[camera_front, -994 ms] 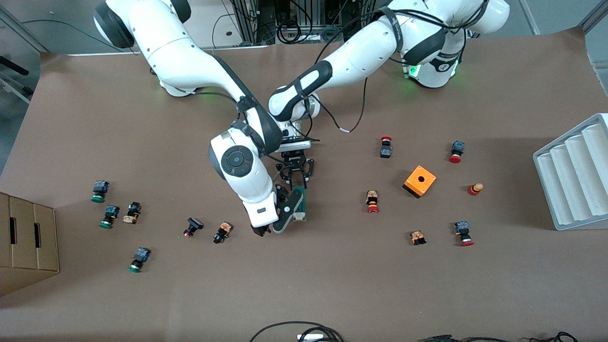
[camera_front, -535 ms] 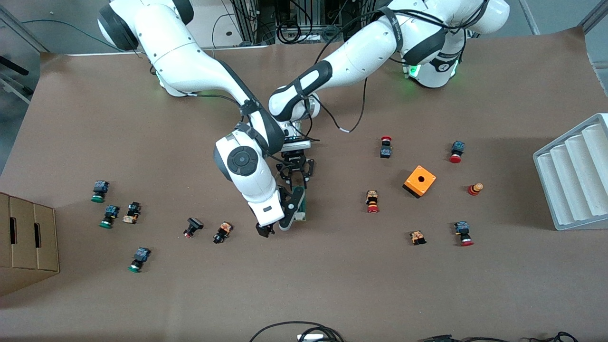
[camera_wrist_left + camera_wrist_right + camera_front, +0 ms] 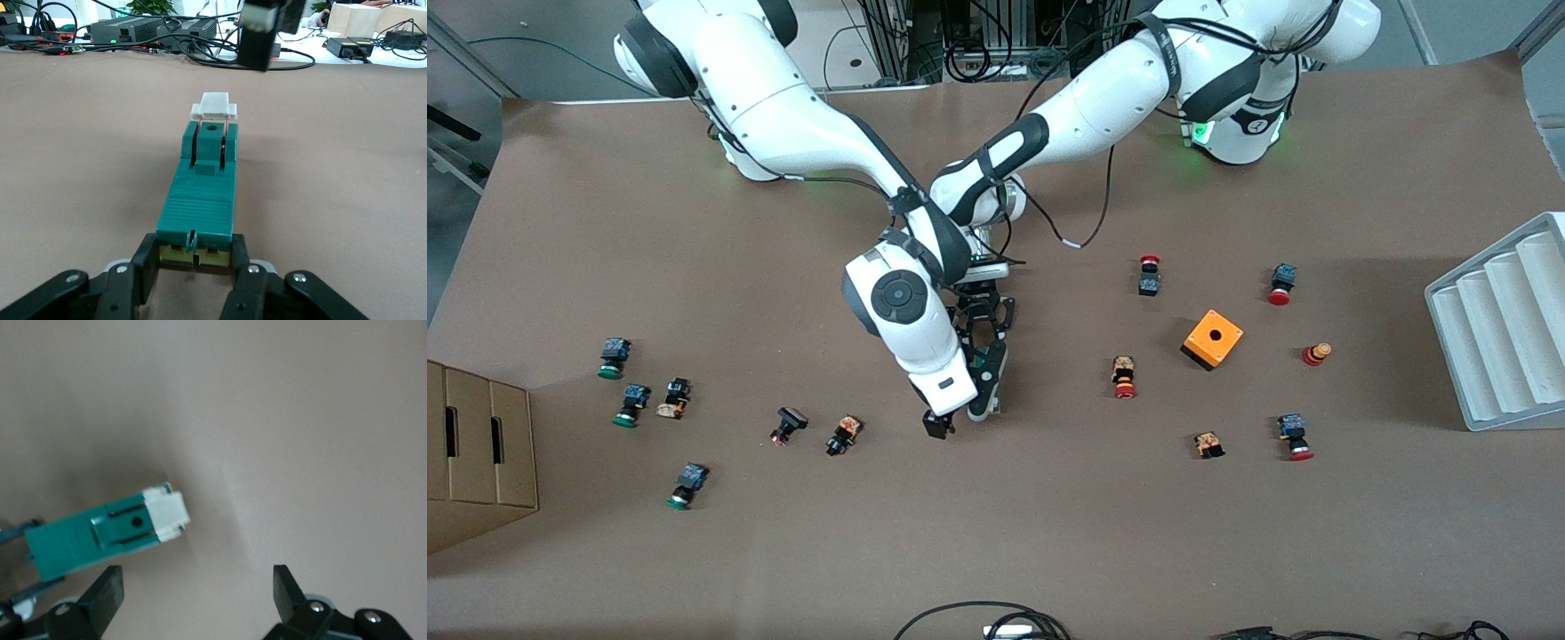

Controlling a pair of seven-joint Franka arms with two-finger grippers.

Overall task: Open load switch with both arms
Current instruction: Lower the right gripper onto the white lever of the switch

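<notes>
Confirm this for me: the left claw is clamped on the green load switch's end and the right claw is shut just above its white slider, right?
Not quite. The right claw is open, not shut; the right wrist view shows its fingers spread wide near the white slider. The left claw does clamp the load switch by its end.

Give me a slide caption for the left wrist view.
Left gripper clamps one end of the green load switch lying on the brown table, its white slider at the free end.
</notes>
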